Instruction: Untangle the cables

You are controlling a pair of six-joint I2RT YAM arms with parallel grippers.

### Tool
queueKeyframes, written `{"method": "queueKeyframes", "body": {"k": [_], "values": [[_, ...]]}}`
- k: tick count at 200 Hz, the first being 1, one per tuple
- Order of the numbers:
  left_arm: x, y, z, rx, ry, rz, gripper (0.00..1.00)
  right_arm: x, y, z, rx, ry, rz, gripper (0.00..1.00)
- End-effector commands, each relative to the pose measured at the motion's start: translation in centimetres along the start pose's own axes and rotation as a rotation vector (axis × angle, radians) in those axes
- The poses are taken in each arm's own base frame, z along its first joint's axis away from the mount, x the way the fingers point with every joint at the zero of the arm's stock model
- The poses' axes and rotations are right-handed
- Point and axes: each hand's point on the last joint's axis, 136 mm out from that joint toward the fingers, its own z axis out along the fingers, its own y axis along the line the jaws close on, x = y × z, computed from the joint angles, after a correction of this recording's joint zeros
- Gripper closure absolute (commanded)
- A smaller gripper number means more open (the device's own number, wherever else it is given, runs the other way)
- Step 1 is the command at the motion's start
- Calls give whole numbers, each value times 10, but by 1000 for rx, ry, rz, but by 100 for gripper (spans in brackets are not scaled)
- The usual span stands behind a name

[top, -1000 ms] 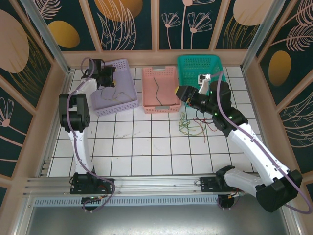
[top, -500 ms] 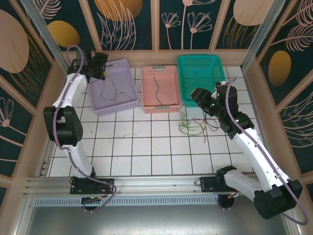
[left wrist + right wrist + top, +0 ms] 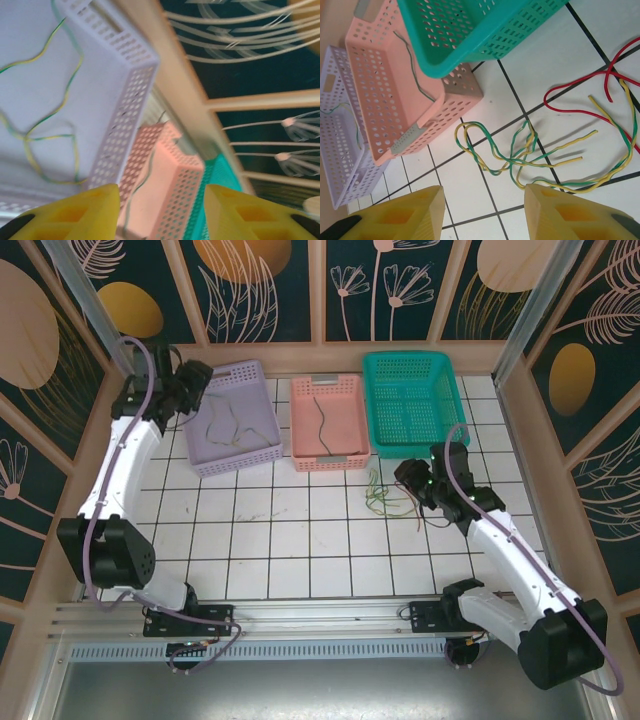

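Two cables seem sorted: a striped cable in the lilac basket, a dark cable in the pink basket. Tangled cables lie on tiles before the teal basket; the right gripper hovers above, fingers apart, empty, likely to pick. The left gripper, fingers apart, empty, hangs beside the lilac basket.

place: robot lab cell | evid: alu frame, printed wall panels

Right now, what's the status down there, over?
Left claw open by lilac basket, one cable inside. Dark cable in pink basket. Right claw open above tangled cables on tiles. Nothing blocking.
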Motion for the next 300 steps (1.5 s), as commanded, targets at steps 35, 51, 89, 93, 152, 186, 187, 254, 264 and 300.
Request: {"method": "queueKeyframes", "body": {"k": [35, 51, 89, 93, 152, 186, 187, 254, 264, 300], "values": [[169, 19, 20, 16, 319, 302, 52, 11, -24, 21, 97, 49, -142, 53], [229, 18, 14, 102, 405, 359, 53, 18, -23, 31, 84, 95, -143, 52], [332, 10, 2, 316, 563, 454, 58, 33, 11, 49, 41, 129, -241, 50], [341, 11, 3, 323, 581, 476, 60, 35, 12, 52, 36, 136, -240, 50], [383, 29, 23, 308, 686, 491, 83, 33, -7, 76, 100, 136, -374, 71], [386, 32, 20, 306, 705, 529, 80, 33, -10, 62, -22, 149, -417, 68], [386, 32, 20, 305, 705, 530, 79, 33, -10, 62, -25, 149, -418, 68], [400, 26, 28, 302, 740, 578, 69, -11, -74, 33, 322, -48, -262, 54], [406, 32, 35, 283, 753, 580, 68, -16, -86, 22, 350, -85, -197, 52], [414, 21, 34, 309, 760, 596, 62, -24, -138, 10, 464, -91, -17, 46]]}}
